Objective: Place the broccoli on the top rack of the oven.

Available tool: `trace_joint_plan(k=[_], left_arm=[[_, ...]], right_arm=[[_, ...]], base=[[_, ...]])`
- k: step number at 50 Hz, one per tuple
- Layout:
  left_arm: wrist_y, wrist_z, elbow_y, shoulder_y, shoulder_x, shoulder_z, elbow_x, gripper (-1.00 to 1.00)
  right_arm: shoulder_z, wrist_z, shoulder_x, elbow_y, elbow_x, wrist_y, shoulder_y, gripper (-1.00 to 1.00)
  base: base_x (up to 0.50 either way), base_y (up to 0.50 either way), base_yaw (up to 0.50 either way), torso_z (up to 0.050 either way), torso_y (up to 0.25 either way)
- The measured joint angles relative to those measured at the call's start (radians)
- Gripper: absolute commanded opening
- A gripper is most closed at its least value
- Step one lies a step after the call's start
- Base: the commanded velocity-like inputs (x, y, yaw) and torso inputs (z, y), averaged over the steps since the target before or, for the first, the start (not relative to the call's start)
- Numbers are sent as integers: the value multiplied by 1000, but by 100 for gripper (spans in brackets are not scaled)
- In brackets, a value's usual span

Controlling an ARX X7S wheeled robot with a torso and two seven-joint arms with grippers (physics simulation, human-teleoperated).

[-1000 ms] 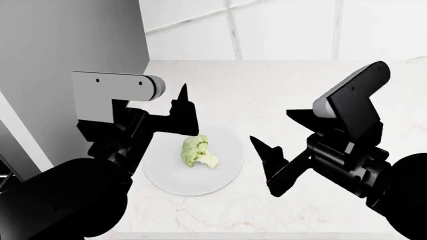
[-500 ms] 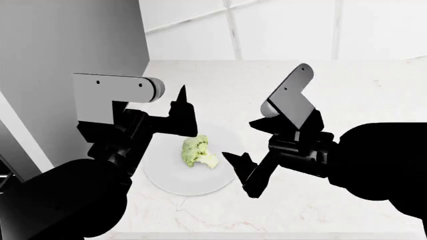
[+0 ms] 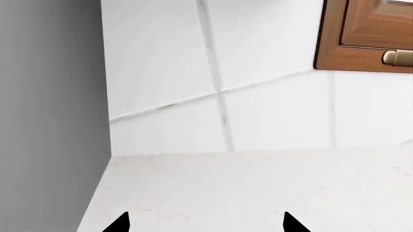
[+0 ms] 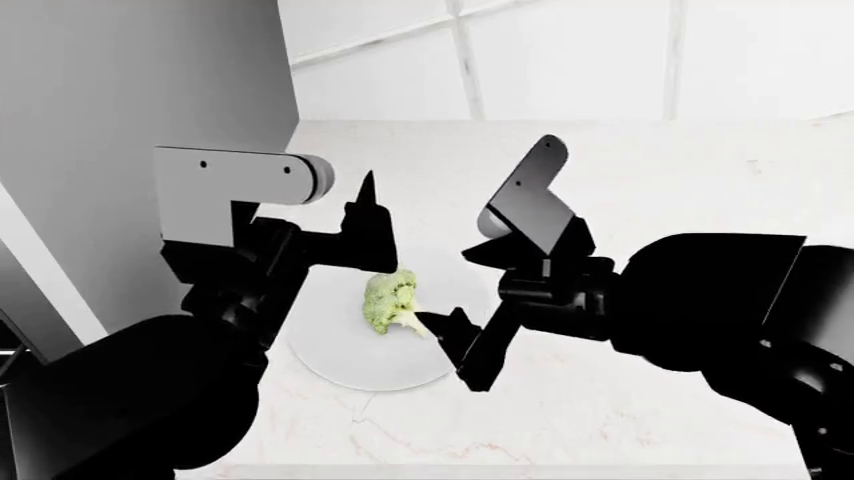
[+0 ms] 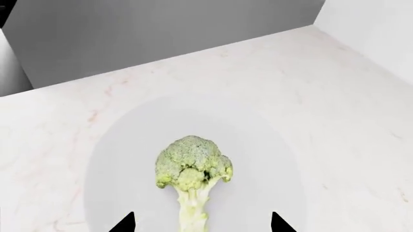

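Right hand (image 4: 447, 345) is hovering low over the white plate (image 4: 334, 360) with its fingers spread apart, one dark fingertip (image 4: 430, 322) just beside the stalk end of the broccoli (image 4: 391, 300). In the right wrist view the broccoli (image 5: 191, 169) is lying on the plate (image 5: 123, 159), crown pointing away from the hand and pale stalk pointing in between the two fingertips (image 5: 123, 223), which are not touching it. Left hand (image 4: 367, 225) is hanging above the plate's far edge with its fingers also apart; its wrist view is showing the two fingertips (image 3: 120, 223), the pale marbled worktop (image 3: 258, 188) and the tiled wall (image 3: 271, 58). A grey panel (image 4: 134, 100) is standing at the worktop's left side.
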Motion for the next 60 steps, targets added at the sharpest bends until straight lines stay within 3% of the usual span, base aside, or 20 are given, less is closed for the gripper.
trace_joint_plan(k=[60], left_arm=[[54, 7, -32, -4, -27, 41, 9, 100]], right_arm=[[-185, -162, -104, 209, -159, -132, 63, 100]], base=[[0, 0, 0, 0, 0]])
